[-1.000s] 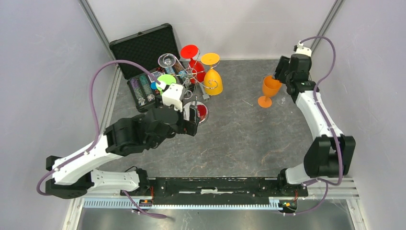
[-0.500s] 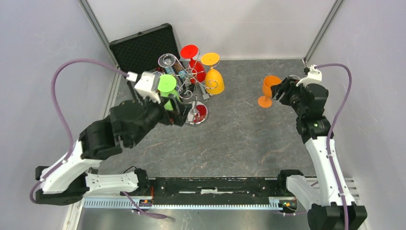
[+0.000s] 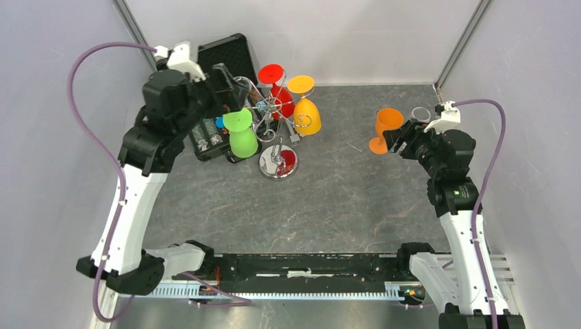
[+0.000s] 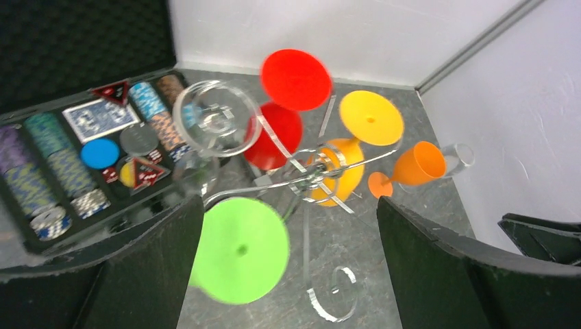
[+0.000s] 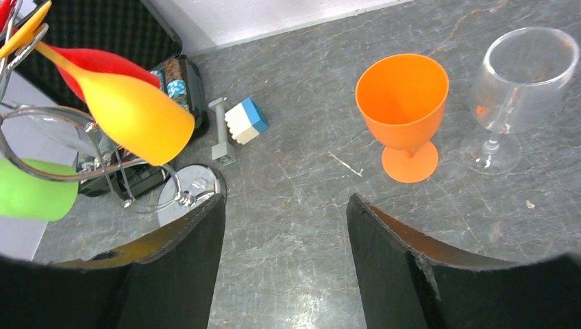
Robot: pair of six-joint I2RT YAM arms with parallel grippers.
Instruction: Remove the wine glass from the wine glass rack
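The silver wire rack (image 3: pixel 275 140) stands on its round mirror base at the back left, also in the left wrist view (image 4: pixel 312 175). Green (image 3: pixel 241 133), red (image 3: pixel 277 89), yellow (image 3: pixel 305 113) and clear (image 3: pixel 240 87) wine glasses hang upside down from its arms. My left gripper (image 3: pixel 223 81) is open and empty, high behind and left of the rack; the green glass's foot (image 4: pixel 240 250) lies between its fingers, below them. My right gripper (image 3: pixel 399 137) is open and empty just right of an orange glass (image 3: pixel 386 127) that stands on the table.
An open black case of coloured chips (image 3: pixel 205 68) lies behind and left of the rack. A clear glass (image 5: pixel 517 82) stands upright right of the orange glass (image 5: pixel 404 103). A small blue-and-white block (image 5: pixel 246 120) and a grey piece (image 5: pixel 220 140) lie by the rack's base (image 5: pixel 192 188).
My left arm has risen and swung back-left, from in front of the rack to high over the case. My right gripper has drawn back from behind the orange glass to its right.
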